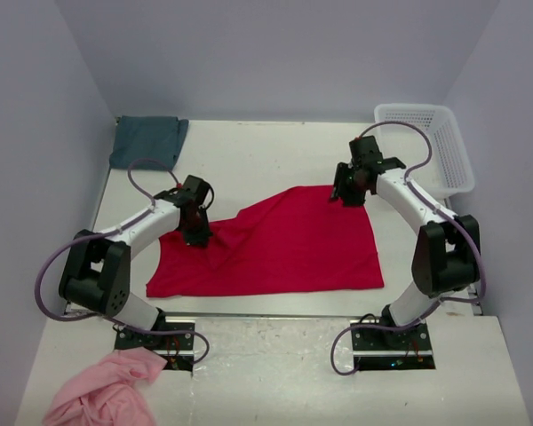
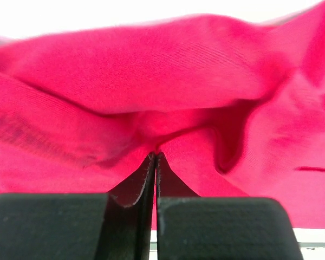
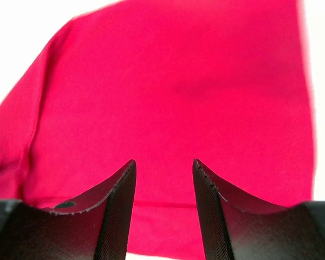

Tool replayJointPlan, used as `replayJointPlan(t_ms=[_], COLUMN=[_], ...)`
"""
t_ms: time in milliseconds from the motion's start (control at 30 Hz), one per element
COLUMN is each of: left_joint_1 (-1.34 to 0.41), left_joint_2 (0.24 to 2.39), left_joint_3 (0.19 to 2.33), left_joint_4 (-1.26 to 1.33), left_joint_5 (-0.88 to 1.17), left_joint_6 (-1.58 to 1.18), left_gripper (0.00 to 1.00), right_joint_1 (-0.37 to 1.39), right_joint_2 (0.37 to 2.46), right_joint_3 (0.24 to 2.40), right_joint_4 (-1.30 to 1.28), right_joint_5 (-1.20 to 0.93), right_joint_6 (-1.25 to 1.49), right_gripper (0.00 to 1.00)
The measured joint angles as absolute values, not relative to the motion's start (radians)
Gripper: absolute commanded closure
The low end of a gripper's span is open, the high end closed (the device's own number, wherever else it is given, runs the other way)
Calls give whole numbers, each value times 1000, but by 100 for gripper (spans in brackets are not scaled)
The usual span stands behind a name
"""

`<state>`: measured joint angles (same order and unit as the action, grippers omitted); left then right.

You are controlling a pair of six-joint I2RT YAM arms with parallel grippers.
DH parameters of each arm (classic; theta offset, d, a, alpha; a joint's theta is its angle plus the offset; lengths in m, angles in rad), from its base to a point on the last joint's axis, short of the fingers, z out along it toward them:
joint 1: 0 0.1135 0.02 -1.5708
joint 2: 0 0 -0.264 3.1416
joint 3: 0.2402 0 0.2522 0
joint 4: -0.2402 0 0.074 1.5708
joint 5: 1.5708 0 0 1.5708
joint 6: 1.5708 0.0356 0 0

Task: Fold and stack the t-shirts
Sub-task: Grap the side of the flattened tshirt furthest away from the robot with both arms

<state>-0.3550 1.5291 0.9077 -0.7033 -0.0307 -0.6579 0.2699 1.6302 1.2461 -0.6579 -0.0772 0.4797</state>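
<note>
Red shirt (image 1: pixel 284 244): far-left corner hidden under the left gripper (image 1: pixel 197 236) from above; both wrist views cut it off at their edges.
Left gripper: tips of its pressed-together fingers vanish into a red fold.
Pink cloth (image 1: pixel 102 390): cut by the bottom edge.
Teal shirt (image 1: pixel 148 140): too small to tell its folds.

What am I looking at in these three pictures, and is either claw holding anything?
Two robot arms stand at the table's near edge. The wide picture is from a camera above and behind them; the two close-ups come from a camera on each wrist. A red shirt lies spread in the middle, a teal shirt in the far left corner, a white basket far right, a pink cloth near left. The left gripper is shut, pinching a fold of the red shirt. The right gripper is open over the shirt, holding nothing.
</note>
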Motion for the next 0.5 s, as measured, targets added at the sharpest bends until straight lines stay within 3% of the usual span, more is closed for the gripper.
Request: replayJointPlan(t_ms=[200,500], left_joint_1=[-355,-355], left_joint_2=[1462,1461], left_joint_3=[937,937], left_joint_4=[-703,-690], left_joint_5=[-36,1], left_joint_6=[-647,-606], left_gripper=[100,100], right_joint_1=[136,93], right_joint_2=[1848,2180], right_joint_3=[1456,1777], right_joint_4=[-719,-826], right_joint_5=[-32,-15], right_joint_6=[482,425], right_gripper=[48,43])
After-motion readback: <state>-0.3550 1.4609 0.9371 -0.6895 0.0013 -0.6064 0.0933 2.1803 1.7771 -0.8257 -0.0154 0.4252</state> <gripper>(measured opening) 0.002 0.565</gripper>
